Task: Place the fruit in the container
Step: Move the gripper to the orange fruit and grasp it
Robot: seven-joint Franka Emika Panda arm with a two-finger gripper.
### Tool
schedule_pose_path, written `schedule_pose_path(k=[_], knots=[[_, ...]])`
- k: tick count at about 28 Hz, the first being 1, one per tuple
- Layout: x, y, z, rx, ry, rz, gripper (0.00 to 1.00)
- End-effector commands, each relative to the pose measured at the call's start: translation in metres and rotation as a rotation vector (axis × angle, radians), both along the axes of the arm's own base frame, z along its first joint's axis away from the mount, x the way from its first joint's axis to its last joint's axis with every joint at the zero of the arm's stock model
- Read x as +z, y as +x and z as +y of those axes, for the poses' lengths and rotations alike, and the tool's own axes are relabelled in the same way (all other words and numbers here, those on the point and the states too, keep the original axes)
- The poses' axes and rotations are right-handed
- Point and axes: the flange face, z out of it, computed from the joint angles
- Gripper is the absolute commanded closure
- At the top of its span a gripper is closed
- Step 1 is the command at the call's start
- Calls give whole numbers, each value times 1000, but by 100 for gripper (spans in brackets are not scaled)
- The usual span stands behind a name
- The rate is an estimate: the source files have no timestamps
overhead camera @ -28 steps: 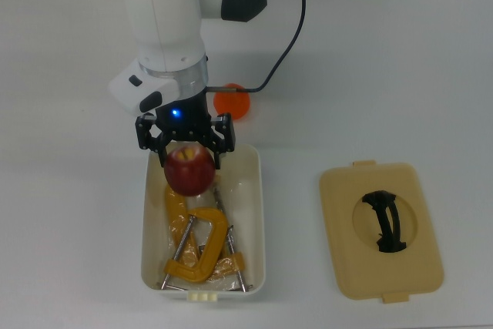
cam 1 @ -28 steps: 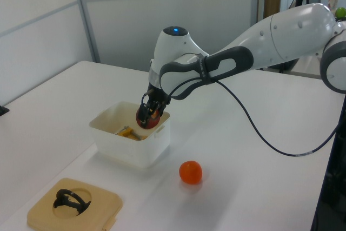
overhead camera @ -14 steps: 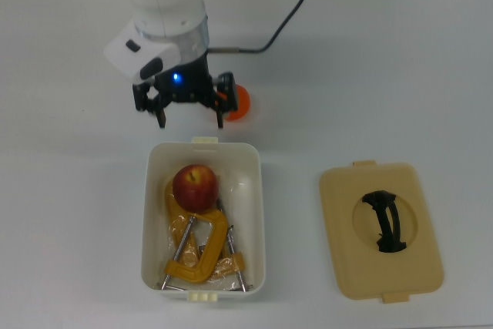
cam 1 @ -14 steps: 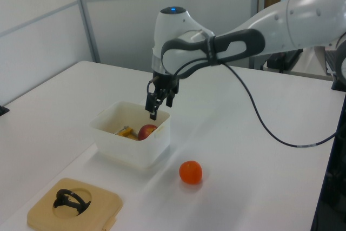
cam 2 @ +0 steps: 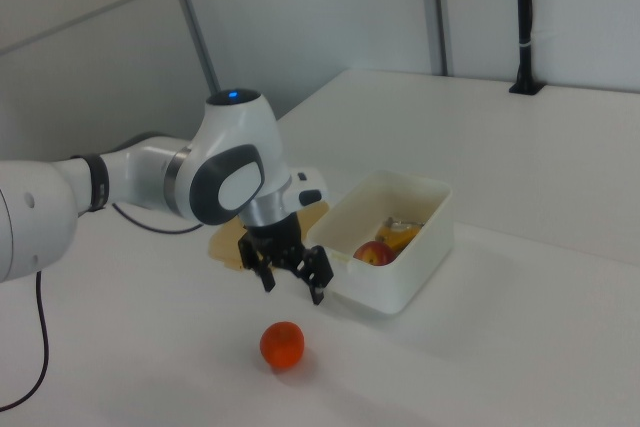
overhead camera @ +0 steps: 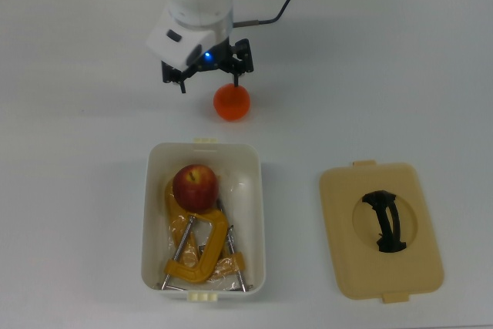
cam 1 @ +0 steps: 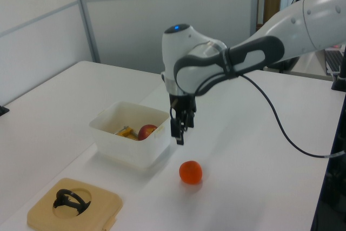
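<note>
The pincer (overhead camera: 209,77) hangs spread and empty above the white tabletop (overhead camera: 385,67), its black fingers pointing down just beyond the orange (overhead camera: 232,102) in the top view — one fingertip close over the orange's far edge, the other off to the top view's left. In the right view the pincer (cam 2: 291,278) sits above the orange (cam 2: 282,344) with a clear gap between them, so nothing is touching. In the left view the pincer (cam 1: 180,131) is seen edge-on, hovering between the tub (cam 1: 130,152) and the orange (cam 1: 190,172).

The orange rests on the bare tabletop, near the tub's (overhead camera: 258,213) short end but outside it. The apple (overhead camera: 194,187) lies inside the tub, at the end nearer the orange, resting partly on the yellow clamp (overhead camera: 199,248) that fills most of the tub's floor. From the left view the apple (cam 1: 146,131) peeks above the rim; from the right view the apple (cam 2: 373,252) shows against the near wall of the tub (cam 2: 400,277).

The beige lid (overhead camera: 381,233) with its black handle (overhead camera: 384,221) lies flat on the tabletop, well apart from the tub, on the top view's right — the lid (cam 1: 73,206) appears at the bottom of the left view.
</note>
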Motion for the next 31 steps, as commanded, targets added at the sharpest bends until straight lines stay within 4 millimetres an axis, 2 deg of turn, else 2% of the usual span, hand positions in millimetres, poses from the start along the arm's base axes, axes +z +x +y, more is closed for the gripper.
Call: schedule_pose_path(k=[1,5,6,12,15,21,22,23,24,26,28,29,31], knots=[[-23,-19,17,70,-43,18,0],[-39,-18,23,92,-65,44,0],[-52,-17,30,111,-78,64,0],[-84,-14,43,119,-145,100,0],[-92,-15,53,137,-153,109,0],[-105,-15,56,157,-175,125,1],[-106,-15,57,160,-180,126,8],[-107,-14,56,162,-185,125,32],[-107,-14,56,162,-185,125,43],[-107,-13,57,162,-185,123,61],[-105,-11,57,161,-184,119,74],[-104,-11,56,159,-183,117,88],[-98,-9,56,157,-181,107,97]])
